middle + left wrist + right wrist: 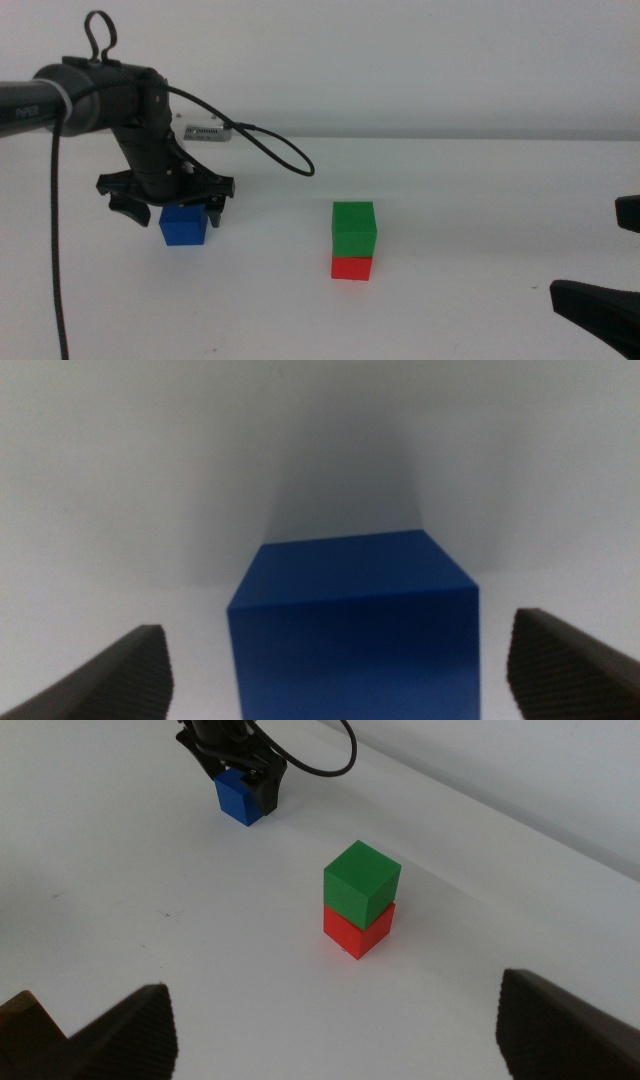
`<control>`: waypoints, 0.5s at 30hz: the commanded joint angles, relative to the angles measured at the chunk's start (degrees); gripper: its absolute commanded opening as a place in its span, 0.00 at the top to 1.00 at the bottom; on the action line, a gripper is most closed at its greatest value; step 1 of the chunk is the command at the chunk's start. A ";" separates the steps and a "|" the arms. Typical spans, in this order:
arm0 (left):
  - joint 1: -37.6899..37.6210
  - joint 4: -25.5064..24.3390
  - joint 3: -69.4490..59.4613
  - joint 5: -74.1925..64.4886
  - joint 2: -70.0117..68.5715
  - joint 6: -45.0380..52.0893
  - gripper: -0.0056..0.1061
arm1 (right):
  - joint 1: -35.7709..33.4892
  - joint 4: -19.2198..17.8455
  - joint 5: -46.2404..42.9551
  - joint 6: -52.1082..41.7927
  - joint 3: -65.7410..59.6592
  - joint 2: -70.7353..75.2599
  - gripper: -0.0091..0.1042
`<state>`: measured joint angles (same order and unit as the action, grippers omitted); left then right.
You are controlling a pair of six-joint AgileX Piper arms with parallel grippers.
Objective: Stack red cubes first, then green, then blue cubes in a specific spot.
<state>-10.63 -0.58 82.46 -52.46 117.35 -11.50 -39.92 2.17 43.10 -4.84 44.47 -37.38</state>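
Three cubes are seen on the white table [480,200]: the green cube [354,229] is stacked squarely on the red cube [351,268] near the middle, and the blue cube [183,224] is set alone on the tabletop well to the left. Only a low band of the red cube is shown in the middle view, its top face being covered by the green one. The left gripper [167,210] is lowered over the blue cube, with its jaws spread wide on either side; in the left wrist view the blue cube [355,625] is framed between the two jaw tips with clear white gaps left on both sides, so it is not gripped. The cube's upper part is hidden in the middle view by the gripper body, and its lower edge is cut off in the wrist picture. The right gripper [620,265] is kept at the near right edge, only partly in frame, its jaws parted with nothing between them. A small grey object [207,132] at the far side is too blurred to be identified.
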 commanded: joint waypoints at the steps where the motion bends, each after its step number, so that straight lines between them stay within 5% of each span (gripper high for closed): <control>1: -0.29 0.58 0.38 1.09 0.80 -0.52 0.20 | -0.09 -0.40 -0.47 -0.06 -0.35 0.27 0.17; 5: -0.29 0.58 0.38 2.02 1.03 -0.41 0.34 | -0.09 -0.40 -0.47 -0.06 -0.35 0.27 0.17; 9: -0.16 -0.04 0.38 2.30 1.03 -0.54 0.60 | -0.09 -0.40 -0.47 -0.06 -0.35 0.27 0.17; 10: -0.16 2.35 0.38 0.78 -0.68 -1.02 0.81 | -0.09 -0.40 -0.47 -0.06 -0.35 0.27 0.17; 12: -0.66 2.58 0.38 -1.94 -4.45 -2.89 0.95 | -0.09 -0.40 -0.47 -0.06 -0.35 0.27 0.17; 15: -4.05 -0.95 0.38 -7.74 -12.02 -9.67 0.97 | -0.09 -0.40 -0.47 -0.06 -0.35 0.27 0.17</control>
<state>-12.50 -0.77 82.46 -56.47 110.32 -17.02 -39.92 2.17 43.10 -4.84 44.47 -37.38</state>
